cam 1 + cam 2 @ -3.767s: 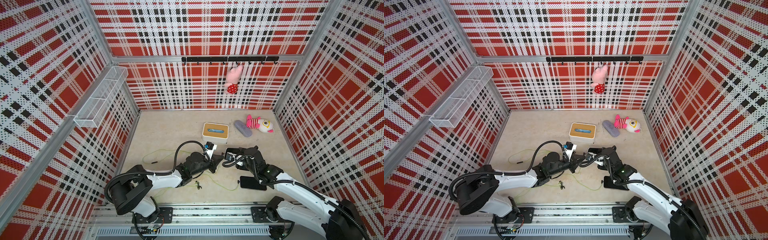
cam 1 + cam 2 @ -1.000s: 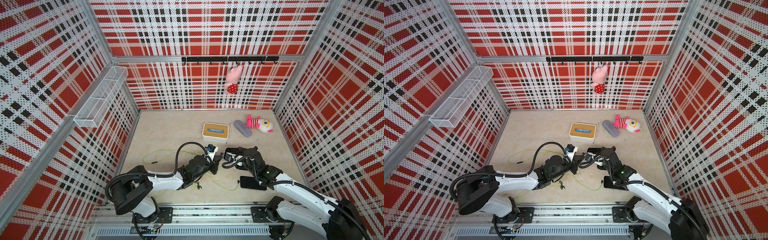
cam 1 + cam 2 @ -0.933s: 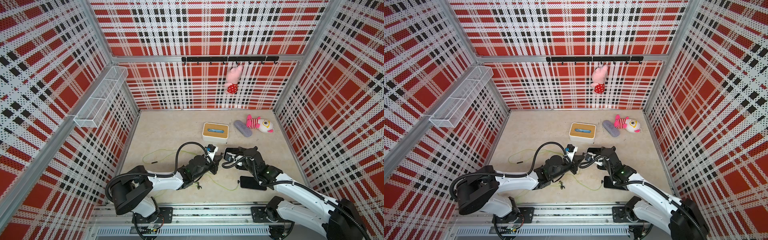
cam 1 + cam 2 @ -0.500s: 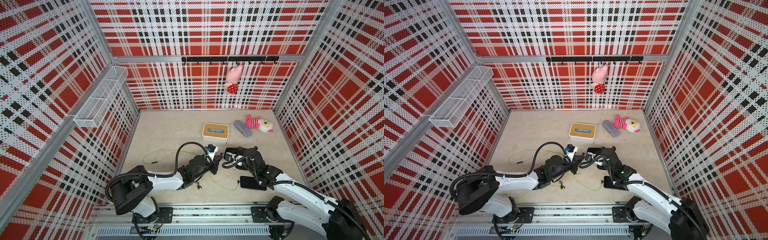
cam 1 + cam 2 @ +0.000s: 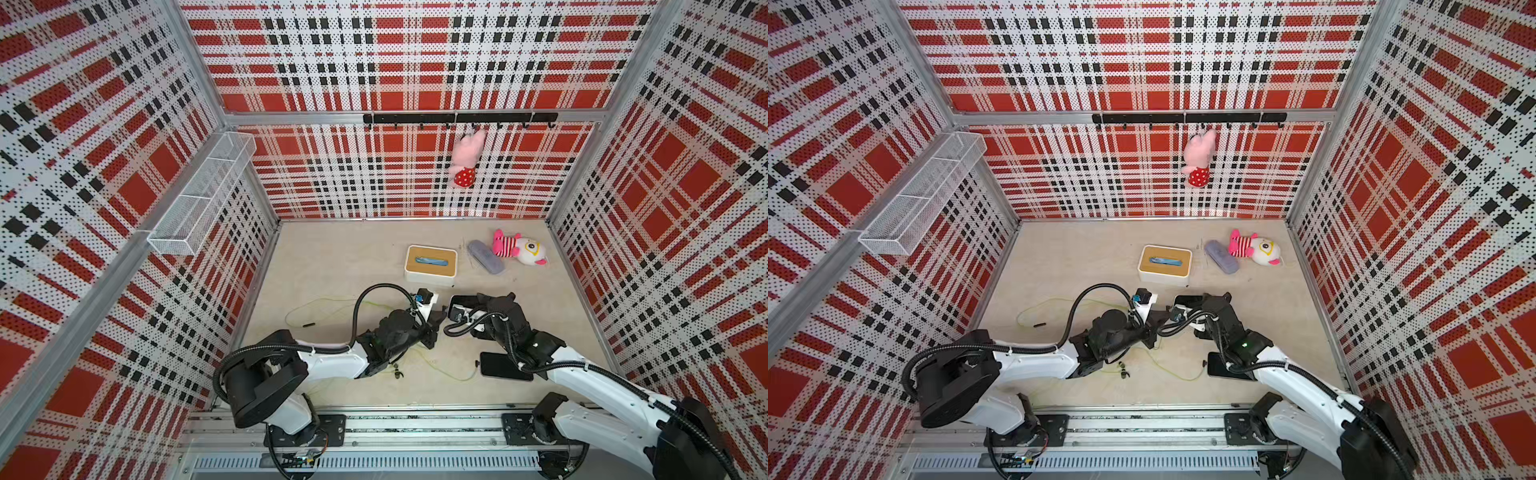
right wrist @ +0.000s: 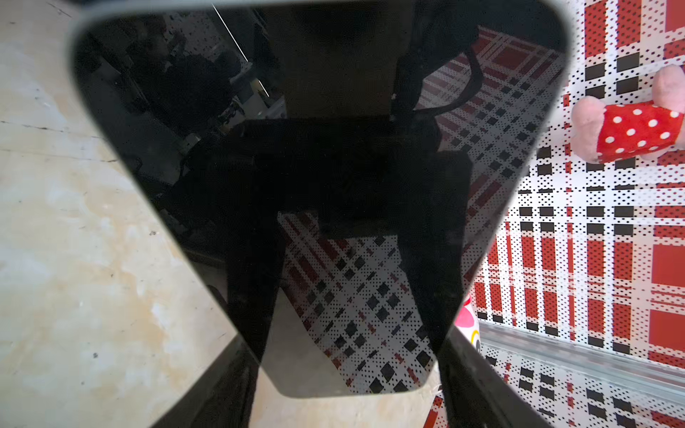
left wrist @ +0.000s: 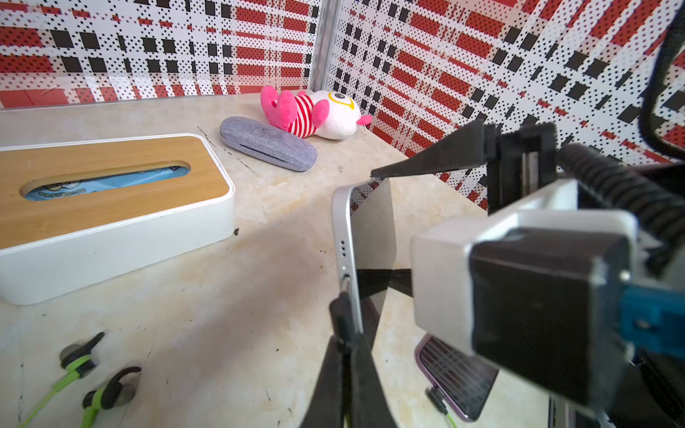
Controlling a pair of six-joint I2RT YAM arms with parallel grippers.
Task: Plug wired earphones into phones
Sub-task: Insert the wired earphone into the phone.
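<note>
My right gripper (image 6: 348,355) is shut on a black phone (image 6: 318,148), with its fingers (image 6: 237,378) on the two long sides, and holds it on edge above the table. In the left wrist view my left gripper (image 7: 346,333) is shut on the earphones' dark plug (image 7: 343,307). The plug's metal tip sits at the port in the phone's silver edge (image 7: 343,237). In both top views the grippers (image 5: 436,322) (image 5: 1160,322) meet mid-table. A second phone (image 5: 505,366) lies flat, with a yellow-green cable (image 5: 449,372) plugged in. Two earbuds (image 7: 79,357) lie on the table.
Behind the arms stands a white box with a wooden lid (image 5: 431,265), and right of it lie a grey case (image 5: 485,257) and a plush toy (image 5: 519,248). More cable (image 5: 324,303) loops at the left. Plaid walls close in on three sides.
Over the last second nothing has visibly moved. Compared with a few seconds ago, the left gripper has turned a little.
</note>
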